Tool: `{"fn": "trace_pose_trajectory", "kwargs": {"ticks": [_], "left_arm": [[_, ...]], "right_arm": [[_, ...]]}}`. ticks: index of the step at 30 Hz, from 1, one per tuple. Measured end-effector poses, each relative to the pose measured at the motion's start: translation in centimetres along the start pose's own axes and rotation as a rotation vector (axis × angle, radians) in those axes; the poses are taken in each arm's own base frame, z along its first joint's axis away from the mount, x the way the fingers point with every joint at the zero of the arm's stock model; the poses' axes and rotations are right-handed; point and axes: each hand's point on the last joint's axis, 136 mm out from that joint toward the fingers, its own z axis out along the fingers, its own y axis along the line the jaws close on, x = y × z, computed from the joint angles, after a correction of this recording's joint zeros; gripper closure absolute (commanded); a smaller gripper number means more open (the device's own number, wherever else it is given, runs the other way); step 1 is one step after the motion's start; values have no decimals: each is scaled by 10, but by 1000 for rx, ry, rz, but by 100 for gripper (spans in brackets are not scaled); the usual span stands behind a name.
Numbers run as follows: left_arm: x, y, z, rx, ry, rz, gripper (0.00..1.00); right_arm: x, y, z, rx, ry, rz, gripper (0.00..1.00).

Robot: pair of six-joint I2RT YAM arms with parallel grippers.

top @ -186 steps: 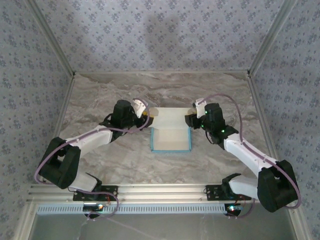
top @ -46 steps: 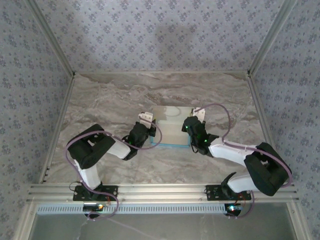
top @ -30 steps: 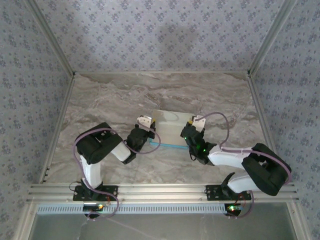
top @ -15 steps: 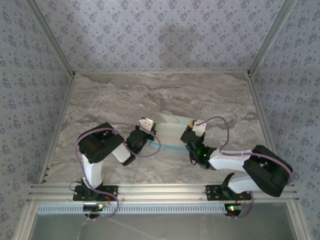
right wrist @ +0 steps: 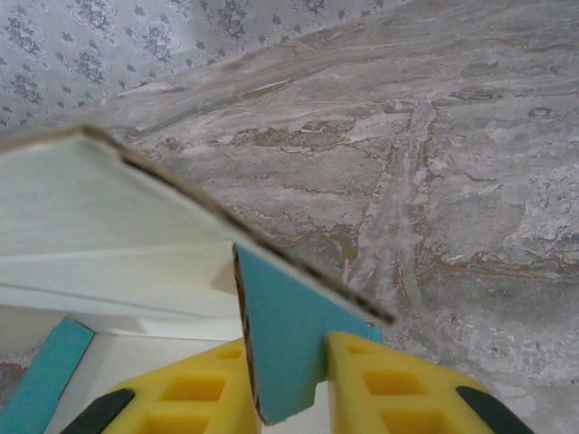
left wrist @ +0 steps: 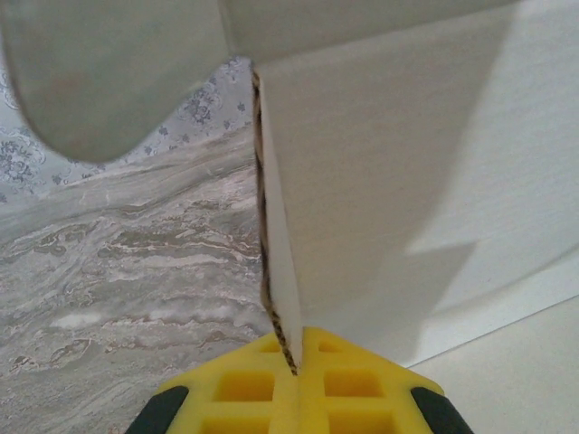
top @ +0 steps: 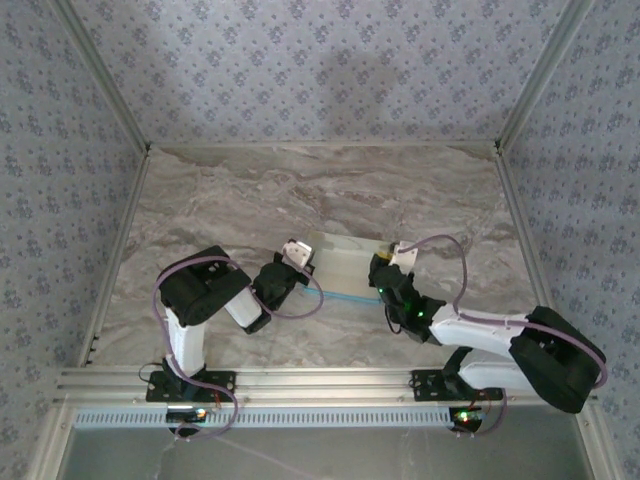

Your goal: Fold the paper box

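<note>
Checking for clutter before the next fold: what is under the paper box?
Marbled table shows around the paper box; the patch directly beneath is covered by cardboard, so it cannot be seen.

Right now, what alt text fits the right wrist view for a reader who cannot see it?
A blue flap of the paper box stands between the parted yellow fingers of the right gripper. Its beige panel spreads left, above a grey marbled table with patterned wall behind.

The top camera looked steeply down from the near edge over the whole counter. Both wrist cameras sat close against the paper box, facing the far wall.
</note>
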Motion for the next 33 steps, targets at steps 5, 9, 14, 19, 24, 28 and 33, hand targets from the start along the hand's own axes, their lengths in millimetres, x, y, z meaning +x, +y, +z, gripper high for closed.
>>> {"fn": "trace_pose_trajectory", "kwargs": {"ticks": [5,9,14,19,24,28,33], "left_arm": [[0,-3,0,11,-1,8,100],[1,-5,-1,7,1,13,100],[2,-8,-3,3,0,21,100],[5,-9,-7,6,5,37,100],[7,-10,-10,9,12,62,100],[8,-15,-11,26,8,90,100],[8,-18,-11,38,2,118,100]], "right_arm": [[3,-5,6,9,17,14,86],[6,-8,13,31,-2,56,91],[11,-13,15,56,-22,92,94],[16,-13,9,49,-27,97,89],[18,-11,-3,12,-1,83,72],[21,-13,-12,-25,19,79,65],[24,-12,-18,-58,41,62,48]]}}
